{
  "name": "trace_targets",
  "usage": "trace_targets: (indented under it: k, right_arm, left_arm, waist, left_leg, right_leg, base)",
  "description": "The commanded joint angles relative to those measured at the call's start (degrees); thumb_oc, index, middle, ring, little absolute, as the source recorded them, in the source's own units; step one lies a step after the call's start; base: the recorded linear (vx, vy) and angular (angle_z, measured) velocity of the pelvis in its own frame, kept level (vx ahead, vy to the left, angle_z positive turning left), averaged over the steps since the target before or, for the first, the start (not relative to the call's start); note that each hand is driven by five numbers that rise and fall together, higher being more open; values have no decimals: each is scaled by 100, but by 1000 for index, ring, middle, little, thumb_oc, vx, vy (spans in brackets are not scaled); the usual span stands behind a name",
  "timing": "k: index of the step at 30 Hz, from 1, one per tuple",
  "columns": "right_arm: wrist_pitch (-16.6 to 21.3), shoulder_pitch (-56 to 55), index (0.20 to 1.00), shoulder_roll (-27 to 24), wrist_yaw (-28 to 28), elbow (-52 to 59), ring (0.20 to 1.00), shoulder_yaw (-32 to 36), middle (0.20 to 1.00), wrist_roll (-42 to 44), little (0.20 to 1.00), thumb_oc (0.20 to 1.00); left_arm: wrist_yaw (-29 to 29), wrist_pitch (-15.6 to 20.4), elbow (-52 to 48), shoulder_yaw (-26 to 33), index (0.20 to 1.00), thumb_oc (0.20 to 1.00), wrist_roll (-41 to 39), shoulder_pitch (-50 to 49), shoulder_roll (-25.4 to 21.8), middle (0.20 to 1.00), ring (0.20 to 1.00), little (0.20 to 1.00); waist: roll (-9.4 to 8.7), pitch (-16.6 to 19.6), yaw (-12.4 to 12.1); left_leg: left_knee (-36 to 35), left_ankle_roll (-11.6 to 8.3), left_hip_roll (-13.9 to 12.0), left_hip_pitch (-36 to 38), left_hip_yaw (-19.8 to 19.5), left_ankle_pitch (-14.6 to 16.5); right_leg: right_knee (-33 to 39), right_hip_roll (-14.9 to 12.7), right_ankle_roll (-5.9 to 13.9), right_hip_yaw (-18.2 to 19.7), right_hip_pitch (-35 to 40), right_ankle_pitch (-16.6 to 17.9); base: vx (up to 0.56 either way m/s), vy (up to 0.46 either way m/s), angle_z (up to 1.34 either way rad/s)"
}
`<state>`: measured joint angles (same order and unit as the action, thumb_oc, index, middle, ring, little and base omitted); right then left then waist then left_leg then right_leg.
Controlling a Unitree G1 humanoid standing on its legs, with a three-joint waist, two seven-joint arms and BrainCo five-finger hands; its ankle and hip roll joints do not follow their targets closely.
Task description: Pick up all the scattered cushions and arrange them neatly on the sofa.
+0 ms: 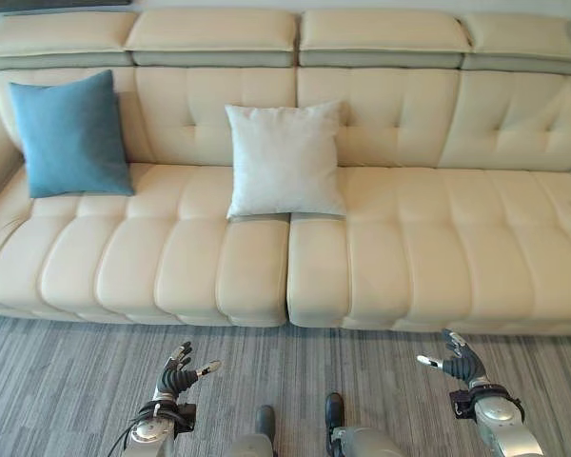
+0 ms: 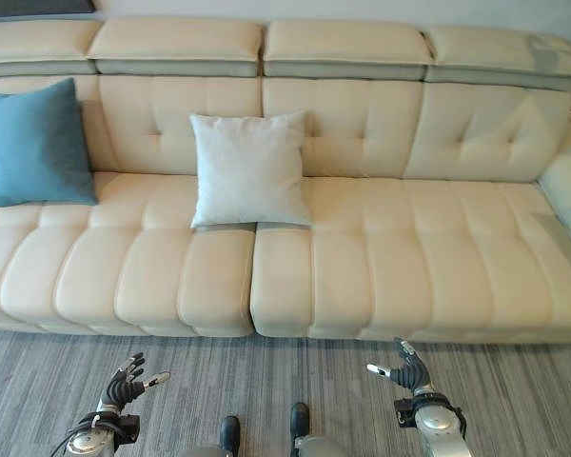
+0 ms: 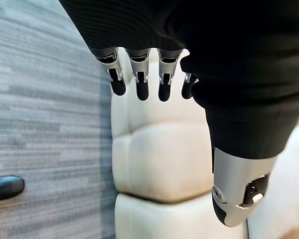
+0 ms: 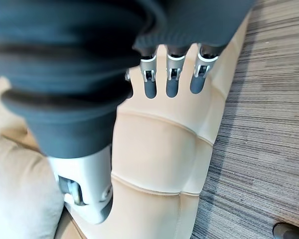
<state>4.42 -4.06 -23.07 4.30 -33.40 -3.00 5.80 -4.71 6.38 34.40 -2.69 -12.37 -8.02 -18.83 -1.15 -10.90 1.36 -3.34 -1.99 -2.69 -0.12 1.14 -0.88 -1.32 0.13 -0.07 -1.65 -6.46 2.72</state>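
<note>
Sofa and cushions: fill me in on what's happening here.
The robot stands facing a cream sofa with both hands empty and open, the left hand and right hand held low over the grey floor in front of the seat. Two cushions are on the sofa: a blue cushion leaning against the backrest at the robot's left end, and a white cushion propped upright near the middle. Neither hand is touching anything.

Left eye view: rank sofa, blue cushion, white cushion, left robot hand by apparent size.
1. Sofa, largest by far.
2-3. Blue cushion and white cushion: they look about alike, so I won't rank them.
4. Left robot hand, smallest, though it sits nearer the camera than the cushions.
</note>
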Motion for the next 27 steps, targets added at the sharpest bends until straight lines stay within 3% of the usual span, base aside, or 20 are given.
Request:
trace_targets:
  k: [1, 6, 10, 12, 17, 20, 21, 22, 25, 26, 27]
  right_arm:
    - [141, -145, 1000, 13, 30, 234, 1000, 139, 1000, 237, 1000, 1000]
    - [105, -171, 1000, 124, 33, 163, 1000, 137, 1000, 335, 1000, 1000]
    - [87, -21, 1000, 192, 77, 114, 1000, 64, 1000, 323, 1000, 1000]
    - [82, 102, 1000, 223, 139, 211, 1000, 20, 1000, 277, 1000, 1000]
    - [87, 194, 1000, 268, 212, 329, 1000, -97, 1000, 215, 1000, 1000]
    - [56, 78, 1000, 260, 196, 355, 1000, -59, 1000, 240, 1000, 1000]
    - [50, 46, 1000, 225, 207, 382, 1000, -41, 1000, 259, 1000, 1000]
    - [77, -9, 1000, 181, 222, 476, 1000, -16, 1000, 279, 1000, 1000]
    - [51, -33, 1000, 18, 312, 491, 1000, 37, 1000, 302, 1000, 1000]
    - [38, -43, 1000, -15, 293, 652, 1000, 39, 1000, 329, 1000, 1000]
    - [64, -49, 1000, -3, 278, 691, 1000, 22, 1000, 336, 1000, 1000]
  left_arm:
    - [32, 140, -227, -110, 1000, 1000, 93, -21, -209, 1000, 1000, 1000]
    - [79, 64, -259, -251, 1000, 1000, 238, 29, -259, 1000, 1000, 1000]
    - [69, 42, -265, -245, 1000, 1000, 327, 61, -303, 1000, 1000, 1000]
    - [82, 40, -487, -237, 1000, 1000, 319, 43, -375, 1000, 1000, 1000]
    - [102, -6, -591, -225, 1000, 1000, 330, 36, -411, 1000, 1000, 1000]
    - [166, -30, -523, -271, 1000, 1000, 314, 14, -322, 1000, 1000, 1000]
    - [188, -34, -520, -316, 1000, 1000, 309, 21, -292, 1000, 1000, 1000]
    - [189, -55, -516, -380, 1000, 1000, 316, 55, -256, 1000, 1000, 1000]
    - [164, -35, -503, -586, 1000, 1000, 257, 189, -132, 1000, 1000, 1000]
    - [164, -34, -592, -658, 1000, 1000, 241, 197, -122, 1000, 1000, 1000]
    - [177, -32, -623, -682, 1000, 1000, 281, 175, -118, 1000, 1000, 1000]
  waist:
    - [-178, 319, 144]
    - [-178, 284, 318]
    - [-189, 213, 306]
    - [-156, 158, 186]
    - [-70, 201, 41]
    - [-100, 244, 212]
    - [-104, 223, 250]
    - [-101, 176, 306]
    - [-72, 2, 342]
    - [-150, -38, 268]
    - [-187, -48, 211]
  left_leg:
    - [622, -96, 214, -492, 160, 378]
    - [484, 9, 252, -339, 348, 432]
    - [503, 69, 162, -291, 844, 499]
    - [460, 73, -20, -132, 1406, 544]
    - [367, -44, -372, 188, 2193, 604]
    - [777, -71, -429, 293, 2325, 812]
    - [1155, -64, -482, 255, 2310, 908]
    - [1797, -126, -706, 92, 2321, 971]
    - [3050, -190, -1012, -315, 1904, 647]
    - [3021, 32, -440, -833, 1328, 696]
    - [2822, 85, -209, -1043, 1103, 801]
  right_leg:
    - [80, -303, 544, -138, 285, -372]
    - [19, -257, 622, 212, 140, -244]
    - [-128, -221, 737, 401, -85, -140]
    - [-351, -441, 779, -427, -269, -147]
    - [-745, -994, 739, -2239, -212, -443]
    - [-640, -870, 683, -1789, -207, -502]
    - [-580, -826, 641, -1671, -165, -534]
    - [-549, -715, 528, -1516, -80, -598]
    - [-510, -434, 246, -1219, 201, -800]
    - [-439, -391, 181, -947, 283, -754]
    - [-398, -355, 208, -781, 372, -765]
  base:
    - [13, 67, -40]
    - [-21, 89, -38]
    - [-65, 44, -110]
    - [-34, -49, -190]
    - [58, -123, -159]
    - [164, -219, -93]
    - [193, -307, -79]
    - [201, -330, -78]
    - [206, -242, -61]
    - [237, -147, -71]
    - [296, -106, -107]
